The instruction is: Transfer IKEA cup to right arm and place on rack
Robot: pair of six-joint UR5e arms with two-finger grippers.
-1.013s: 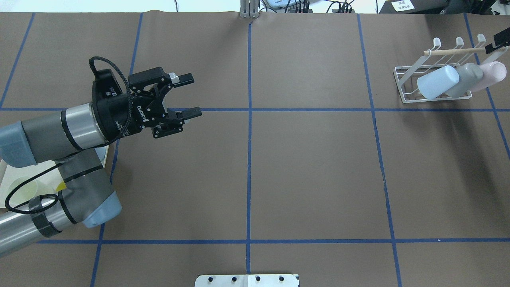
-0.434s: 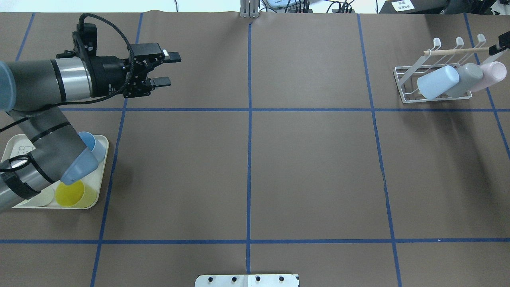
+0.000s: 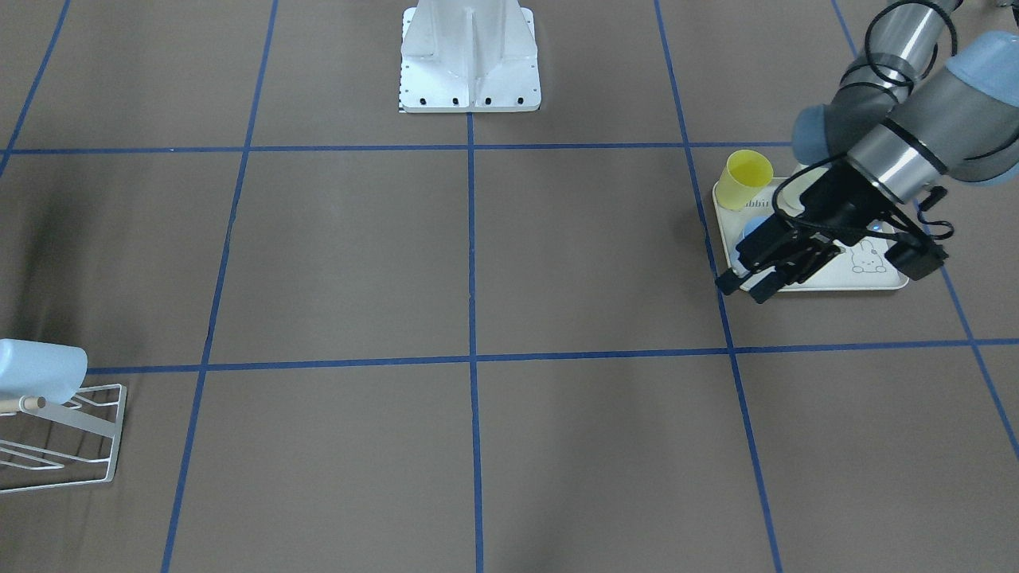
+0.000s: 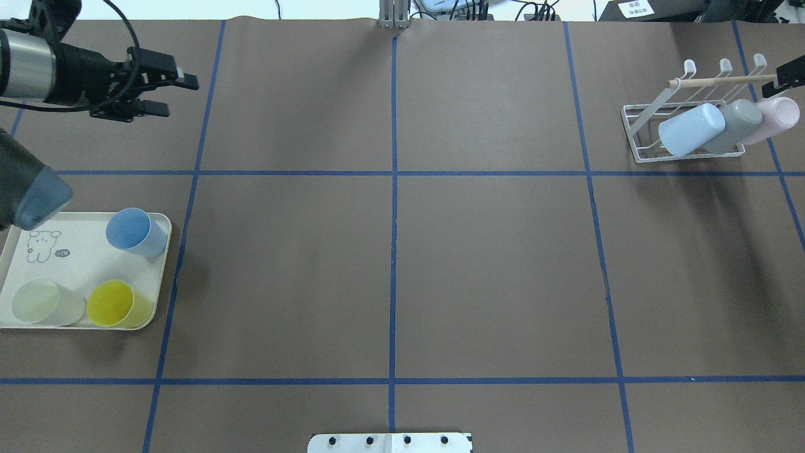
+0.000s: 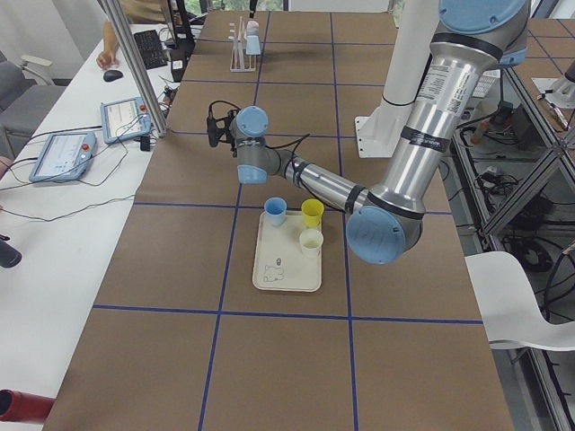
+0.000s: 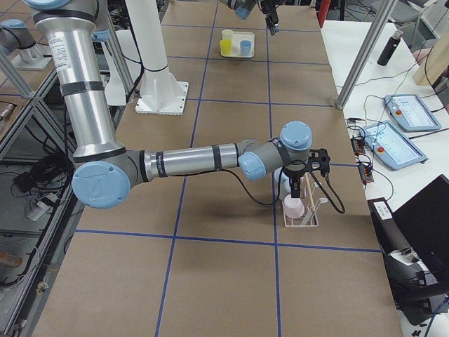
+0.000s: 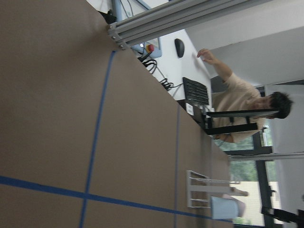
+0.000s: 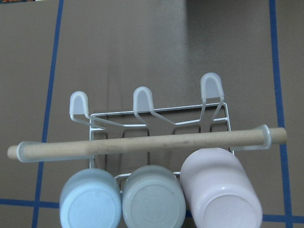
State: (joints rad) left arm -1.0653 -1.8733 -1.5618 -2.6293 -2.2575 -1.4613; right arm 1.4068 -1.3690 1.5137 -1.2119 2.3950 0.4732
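Brown paper crossed by blue tape lines is spread over the table (image 4: 490, 270). At its left end, a cream rectangular tray with a small rabbit drawing (image 4: 82, 261) is set. Three plastic cups are stood upright in it: a blue cup (image 4: 129, 229) at the far corner, with a yellow cup (image 4: 112, 304) and a pale green translucent cup (image 4: 39, 302) side by side along the near edge.

The black two-finger left gripper (image 4: 176, 95) is held in the air beyond the tray, well apart from it. Its jaws are spread and nothing is held between them.

At the far right, a white wire rack with a light wooden rod (image 4: 631, 133) is loaded with three tilted cups in a row: pale blue (image 4: 690, 129), grey (image 4: 736, 123) and pink (image 4: 777, 116). The right gripper (image 6: 293, 186) is poised just above the rack. Its jaws are wide open.
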